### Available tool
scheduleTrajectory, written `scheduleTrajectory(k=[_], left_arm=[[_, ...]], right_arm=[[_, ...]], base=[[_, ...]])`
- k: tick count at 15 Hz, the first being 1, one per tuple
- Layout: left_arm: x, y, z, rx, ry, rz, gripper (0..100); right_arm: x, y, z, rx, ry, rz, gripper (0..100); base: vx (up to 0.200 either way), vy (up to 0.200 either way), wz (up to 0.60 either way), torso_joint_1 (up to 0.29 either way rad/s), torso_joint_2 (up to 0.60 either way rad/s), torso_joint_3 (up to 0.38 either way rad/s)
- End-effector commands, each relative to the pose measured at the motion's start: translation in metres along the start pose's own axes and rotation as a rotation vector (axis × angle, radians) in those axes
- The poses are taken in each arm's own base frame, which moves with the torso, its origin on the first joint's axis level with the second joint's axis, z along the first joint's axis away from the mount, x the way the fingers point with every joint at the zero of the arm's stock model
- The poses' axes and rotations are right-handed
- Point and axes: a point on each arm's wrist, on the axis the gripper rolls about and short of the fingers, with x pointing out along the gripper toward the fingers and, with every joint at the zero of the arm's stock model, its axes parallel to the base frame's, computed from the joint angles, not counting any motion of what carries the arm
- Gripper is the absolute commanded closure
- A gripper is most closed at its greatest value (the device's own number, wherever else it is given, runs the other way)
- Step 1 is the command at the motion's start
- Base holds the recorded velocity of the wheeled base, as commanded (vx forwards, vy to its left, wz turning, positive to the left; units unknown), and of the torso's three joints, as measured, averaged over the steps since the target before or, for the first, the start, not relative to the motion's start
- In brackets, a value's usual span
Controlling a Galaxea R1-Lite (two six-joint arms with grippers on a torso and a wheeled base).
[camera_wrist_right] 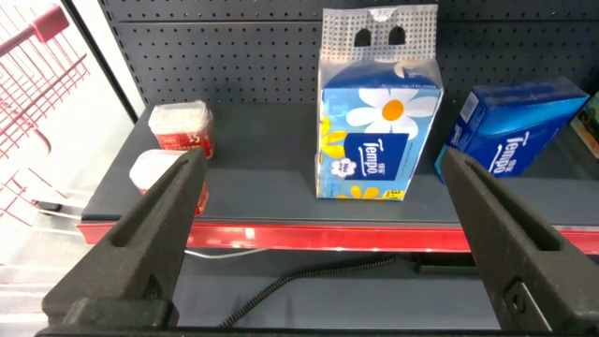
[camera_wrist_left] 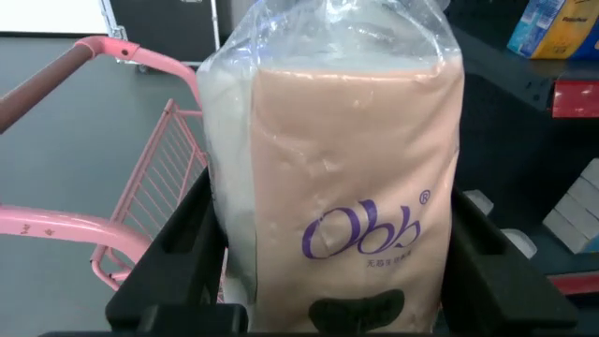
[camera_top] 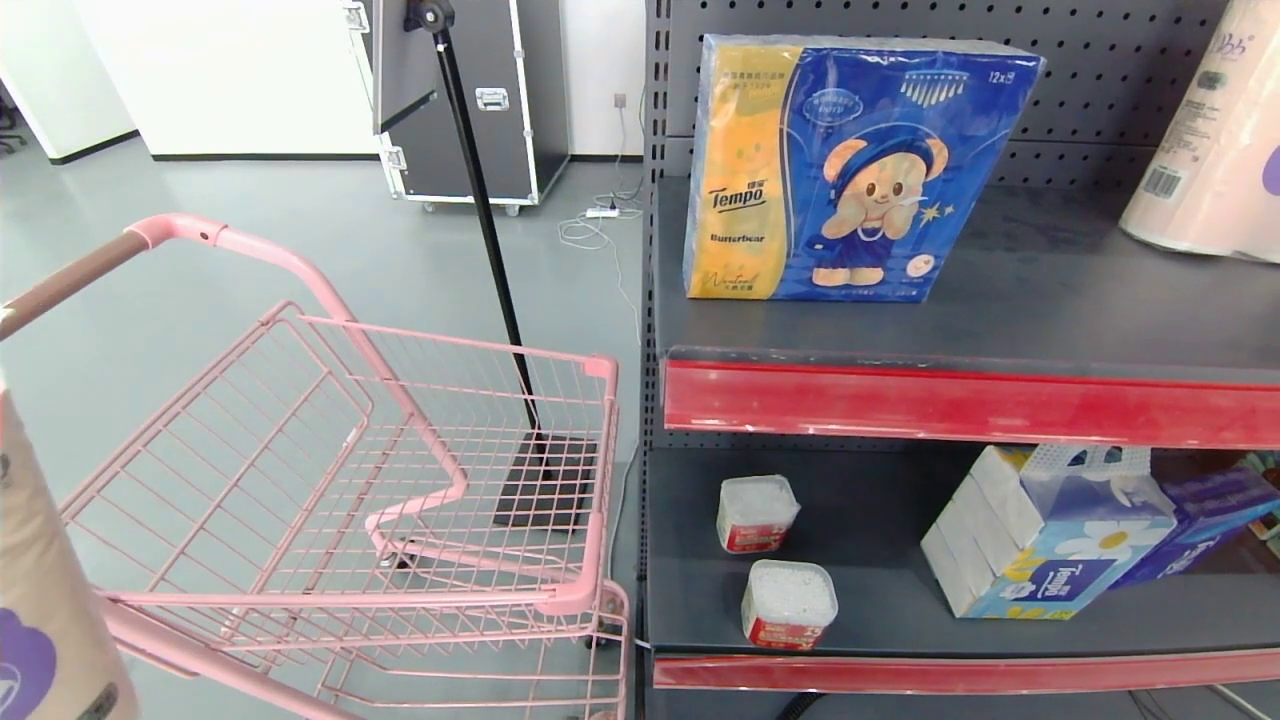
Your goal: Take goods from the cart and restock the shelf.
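A smooth grey floor [camera_top: 300, 220] runs back to a white wall [camera_top: 230, 70] with dark skirting; a black, metal-edged flight case [camera_top: 530, 130] stands there on casters; a black pole stand [camera_top: 478, 190] rises from a flat square base [camera_top: 545, 490]; a white power strip [camera_top: 601, 212] lies among loose cables.

Bright, even light — lower shelf [camera_top: 880, 600] shadowed

Printed labels on tissue pack [camera_top: 860, 170], roll pack [camera_wrist_left: 346, 187].
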Motion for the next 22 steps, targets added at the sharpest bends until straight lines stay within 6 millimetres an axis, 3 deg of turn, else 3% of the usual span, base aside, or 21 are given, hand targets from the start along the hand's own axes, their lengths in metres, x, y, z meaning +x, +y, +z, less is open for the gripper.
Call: scheduleTrajectory(k=[1,6,22], left_arm=[[-0.010,0.001,-0.005,-0.005,-0.038,0.002,100],[-0.011,0.002,-0.009,-0.005,-0.034,0.007,100],[-0.011,0.002,-0.017,-0.004,-0.018,-0.001,100]], right_arm=[[0.000,0.000,0.000,0.000,0.000,0.000,0],[0.000,0.000,0.000,0.000,0.000,0.000,0],[0.000,0.000,0.000,0.000,0.000,0.000,0]], base=[[0.000,0.000,0.00,0.000,0.00,0.000],[0.000,0.000,0.00,0.023,-0.09,-0.069],[0.000,0.000,0.00,0.177,-0.52,-0.349]])
